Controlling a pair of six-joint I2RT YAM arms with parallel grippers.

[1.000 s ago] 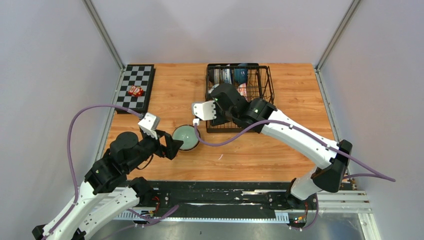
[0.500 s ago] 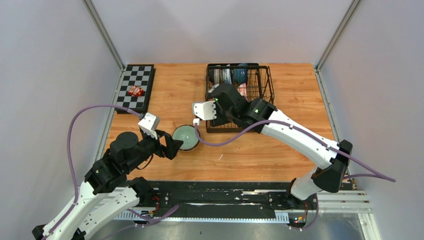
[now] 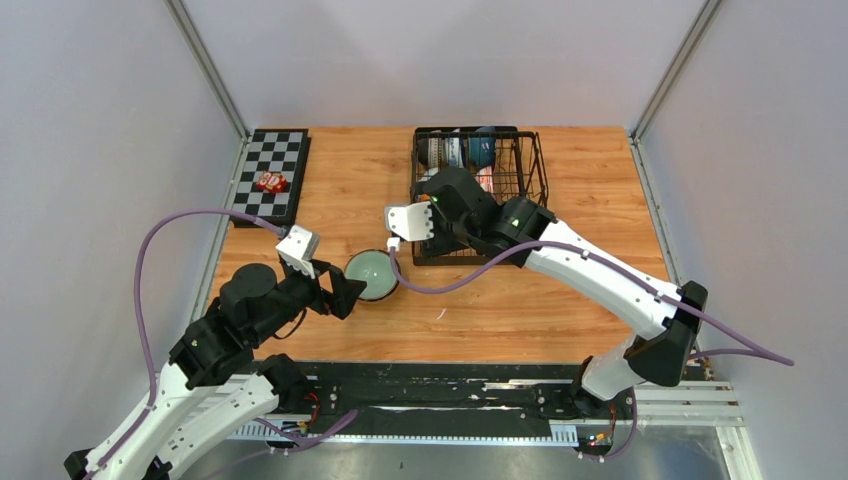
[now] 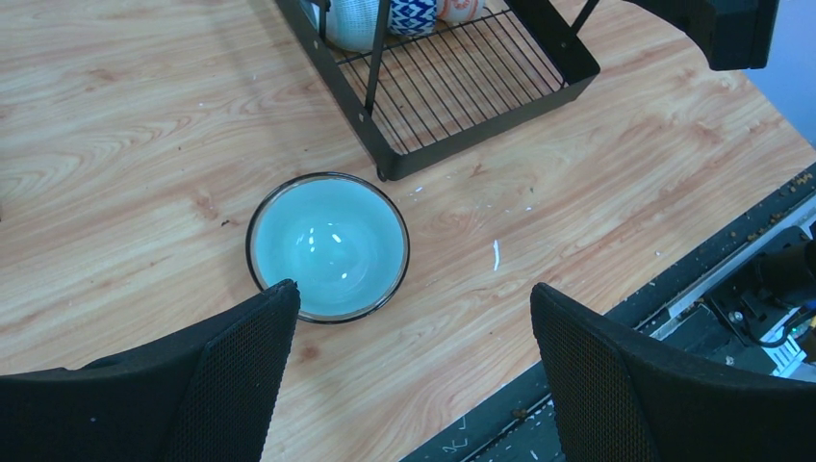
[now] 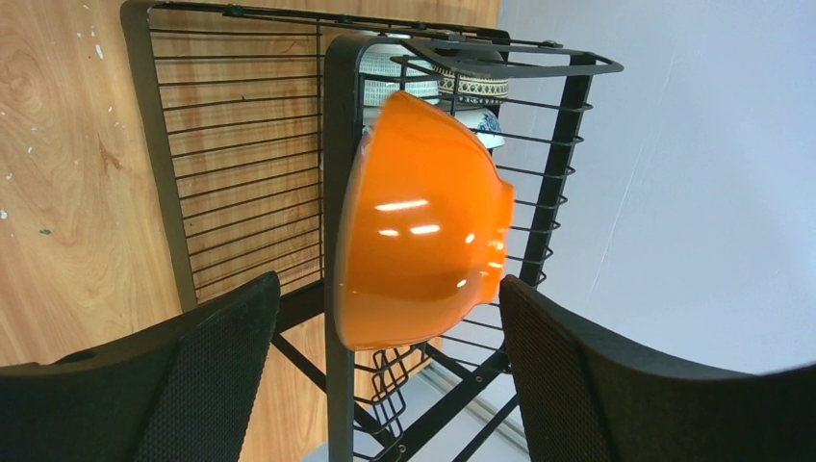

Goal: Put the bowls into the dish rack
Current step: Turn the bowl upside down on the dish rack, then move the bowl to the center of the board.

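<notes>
Tabletop [image 3: 350, 180] of wood, grey walls [image 3: 100, 150], dish rack [image 3: 522, 160] and checkerboard [image 3: 268, 160] at back

1. Orange bowl [image 5: 423, 221]: smooth, glossy glazed ceramic with bright highlights.
2. Pale green bowl [image 4: 327, 245]: shiny glaze inside, dark rim.
3. Dish rack [image 5: 334, 115]: thin black metal wire with a dull sheen.
4. Table [image 4: 115, 144]: smooth, light wood-grain top flecked with white specks.
5. Left gripper [image 4: 412, 294] pads [image 4: 241, 375]: matt black with a fine mesh texture.

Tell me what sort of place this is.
Probably a robot test cell, not a kitchen: left arm and right arm bolted at a wooden table, plain grey walls, a checkerboard, one dish rack.
</notes>
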